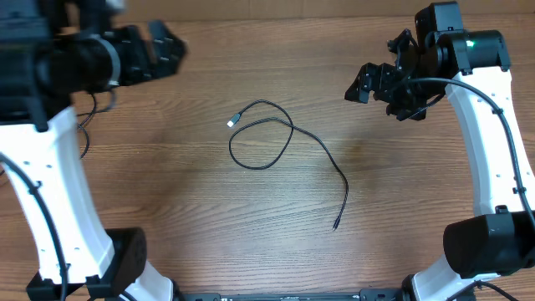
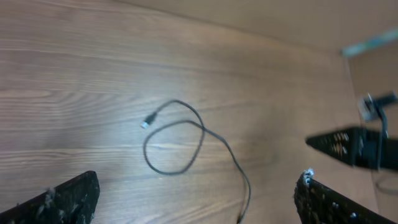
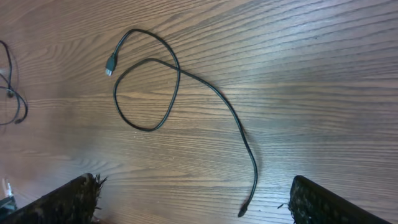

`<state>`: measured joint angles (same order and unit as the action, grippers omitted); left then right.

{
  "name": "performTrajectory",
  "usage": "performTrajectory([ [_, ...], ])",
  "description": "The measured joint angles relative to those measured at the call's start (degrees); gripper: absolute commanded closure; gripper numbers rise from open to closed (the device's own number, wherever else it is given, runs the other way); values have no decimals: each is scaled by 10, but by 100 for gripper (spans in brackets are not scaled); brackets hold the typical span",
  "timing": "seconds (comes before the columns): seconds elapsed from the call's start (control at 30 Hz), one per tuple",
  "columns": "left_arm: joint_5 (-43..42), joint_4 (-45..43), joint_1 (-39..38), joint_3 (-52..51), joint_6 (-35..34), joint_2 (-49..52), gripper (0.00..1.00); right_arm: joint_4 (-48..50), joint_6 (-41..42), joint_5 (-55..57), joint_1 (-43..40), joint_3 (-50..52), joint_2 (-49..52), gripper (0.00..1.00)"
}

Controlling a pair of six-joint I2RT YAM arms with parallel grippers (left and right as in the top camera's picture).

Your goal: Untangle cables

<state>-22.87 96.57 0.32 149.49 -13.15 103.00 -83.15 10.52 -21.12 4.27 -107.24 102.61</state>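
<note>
Wood-grain worktop [image 1: 167, 192], brown, fills all views. Two white arms: left arm [image 1: 58, 167], right arm [image 1: 493, 142]. Left end effector [image 1: 163, 46] at far left, fingers spread wide, gripping nothing. Right end effector [image 1: 368, 84] at far right, likewise spread wide and bare. Both well apart from the cables [image 3: 178, 70]. More than one cable; one is thin and black, and lies flat mid-worktop between them. One loop crosses over itself. Pale plug [image 1: 233, 123] on loop's left, dark plug [image 1: 335, 226] ends the tail towards the arm bases
</note>
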Motion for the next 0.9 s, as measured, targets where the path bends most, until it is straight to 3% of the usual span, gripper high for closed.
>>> performTrajectory([
  [0.4, 71, -46, -184, -72, -34, 16, 0, 6, 23, -14, -45, 0, 0, 1],
  [0.7, 89, -202, -259, -234, -65, 37, 0, -8, 28, -13, -198, 0, 0, 0],
  [0.9, 90, -338, -305, -354, -115, 58, 0, -10, 30, -14, -236, 0, 0, 0],
])
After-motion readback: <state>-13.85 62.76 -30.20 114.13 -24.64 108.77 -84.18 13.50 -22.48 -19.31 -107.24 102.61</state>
